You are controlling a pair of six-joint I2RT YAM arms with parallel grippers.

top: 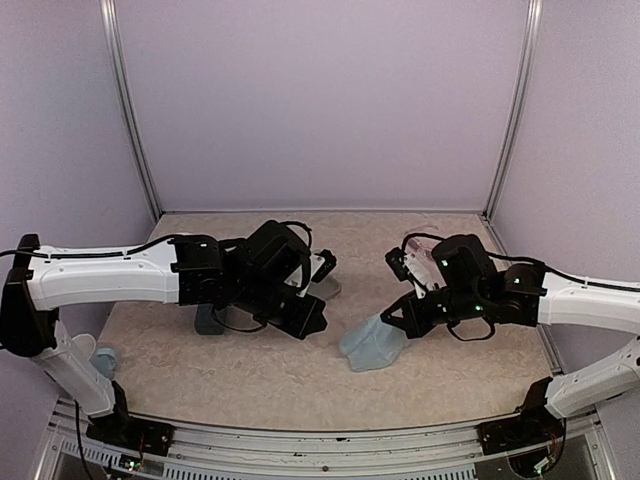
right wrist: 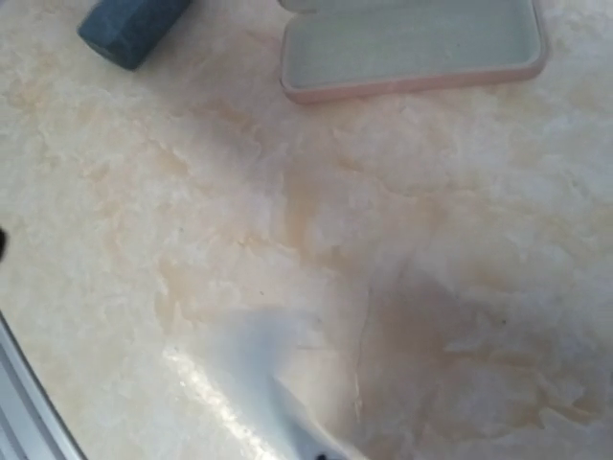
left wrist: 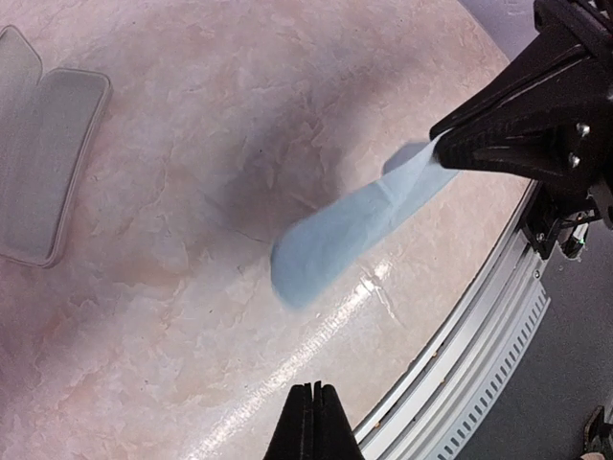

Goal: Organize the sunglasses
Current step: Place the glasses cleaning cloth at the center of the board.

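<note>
The right gripper (top: 390, 318) has its two fingers pressed together on the upper end of a light-blue cloth (top: 372, 345). The left wrist view shows this well: the black fingertips of the right gripper (left wrist: 441, 144) pinch one corner, and the cloth (left wrist: 354, 230) hangs from them in a long strip towards the table (left wrist: 192, 364). Whether its lower end touches the surface, I cannot tell. In the right wrist view the cloth (right wrist: 268, 383) is only a blurred pale shape directly under the camera. The left gripper (top: 320, 322) is just beside the cloth, on its left, with its tip pointing at it. Its fingers (left wrist: 305, 422) are closed against each other, with nothing between them. Behind the left gripper an open case (left wrist: 48, 163) lies flat, with a grey inside and a pinkish edge. From the right gripper it lies across the table (right wrist: 412, 43), and nothing is inside it. A closed blue-grey case (right wrist: 129, 24) (top: 210, 320) lies further left, under the left forearm. A second light-blue cloth (top: 105, 357) rests well apart from both grippers, near the left arm's base. I cannot place the sunglasses with certainty. A pale pinkish shape (top: 415, 268) just behind the right wrist may be one pair, but the arm hides part of it and it is too small to tell.
</note>
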